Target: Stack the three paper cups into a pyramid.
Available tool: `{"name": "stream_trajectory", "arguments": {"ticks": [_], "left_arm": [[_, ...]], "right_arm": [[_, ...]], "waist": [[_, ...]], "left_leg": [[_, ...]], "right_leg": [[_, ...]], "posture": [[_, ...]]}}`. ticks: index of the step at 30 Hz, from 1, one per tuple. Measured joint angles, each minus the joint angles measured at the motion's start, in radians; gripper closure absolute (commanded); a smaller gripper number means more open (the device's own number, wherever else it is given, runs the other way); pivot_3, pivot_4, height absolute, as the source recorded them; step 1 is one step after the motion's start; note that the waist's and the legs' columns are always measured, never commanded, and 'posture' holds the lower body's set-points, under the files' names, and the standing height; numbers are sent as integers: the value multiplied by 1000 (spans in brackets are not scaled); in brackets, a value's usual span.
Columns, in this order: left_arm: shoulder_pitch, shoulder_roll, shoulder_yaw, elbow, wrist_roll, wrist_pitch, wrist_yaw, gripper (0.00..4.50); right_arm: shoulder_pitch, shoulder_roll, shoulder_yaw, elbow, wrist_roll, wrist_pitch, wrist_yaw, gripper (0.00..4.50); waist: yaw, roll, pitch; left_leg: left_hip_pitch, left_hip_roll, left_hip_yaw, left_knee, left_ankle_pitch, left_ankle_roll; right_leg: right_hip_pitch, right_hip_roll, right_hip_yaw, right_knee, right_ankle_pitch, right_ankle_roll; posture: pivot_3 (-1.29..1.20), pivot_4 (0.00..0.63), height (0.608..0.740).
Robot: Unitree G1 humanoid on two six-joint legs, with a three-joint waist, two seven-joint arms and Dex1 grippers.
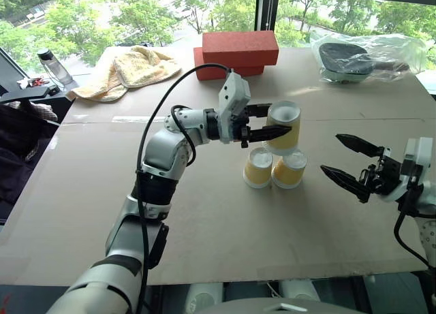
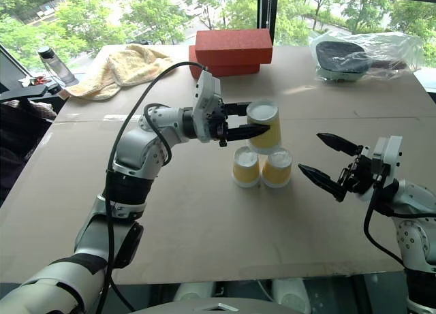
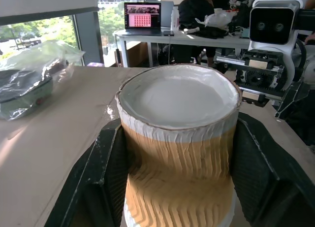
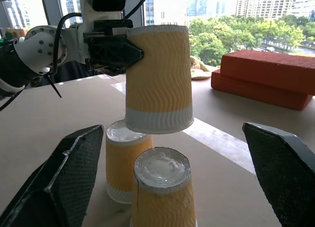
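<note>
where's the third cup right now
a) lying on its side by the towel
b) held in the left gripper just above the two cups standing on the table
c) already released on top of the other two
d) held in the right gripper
b: the left gripper is shut on the third cup, holding it upside down just above the two base cups, while the right gripper stands open and empty beside them.

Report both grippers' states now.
Left gripper: shut on the top cup, held above the two base cups.
Right gripper: open, empty.
</note>
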Motion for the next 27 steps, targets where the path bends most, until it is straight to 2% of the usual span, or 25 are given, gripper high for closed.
{"name": "stream_trajectory", "arguments": {"ticks": [10,11,13,14,15,22,27], "left_arm": [[16,-4,-41,4,50,-23,-30,2254],[16,-5,-43,4,54,-28,-31,1456],[16,-6,-43,5,58,-32,-33,922],[17,-7,-45,9,61,-36,-33,262],[20,-8,-45,12,63,-38,-33,18],[51,-28,-37,8,63,-54,-26,18],[52,-40,-5,-63,50,-51,12,18]], "right_arm": [[21,11,-23,-3,0,-18,-19,0],[22,12,-23,-3,0,-18,-20,0],[24,12,-23,-3,0,-19,-20,0],[26,12,-23,-3,0,-19,-20,0],[26,12,-23,-3,0,-19,-20,0],[38,14,-23,-3,0,-22,-21,0],[43,14,-24,-2,-5,-25,-19,0]], "waist": [[1,0,0],[1,0,0],[1,0,0],[1,0,0],[1,0,0],[1,0,0],[1,0,0]], "left_leg": [[0,0,0,0,0,0],[0,0,0,0,0,0],[0,0,0,0,0,0],[0,0,0,0,0,0],[0,0,0,0,0,0],[0,0,0,0,0,0],[0,0,0,0,-1,1]], "right_leg": [[0,0,0,0,0,0],[0,0,0,0,0,0],[0,0,0,0,0,0],[0,0,0,0,0,0],[0,0,0,0,0,0],[0,0,0,0,0,0],[0,0,0,0,0,0]], "posture": [[0,150,740],[0,150,740],[0,150,740],[0,150,740],[0,150,740],[0,150,740],[0,150,740]]}}
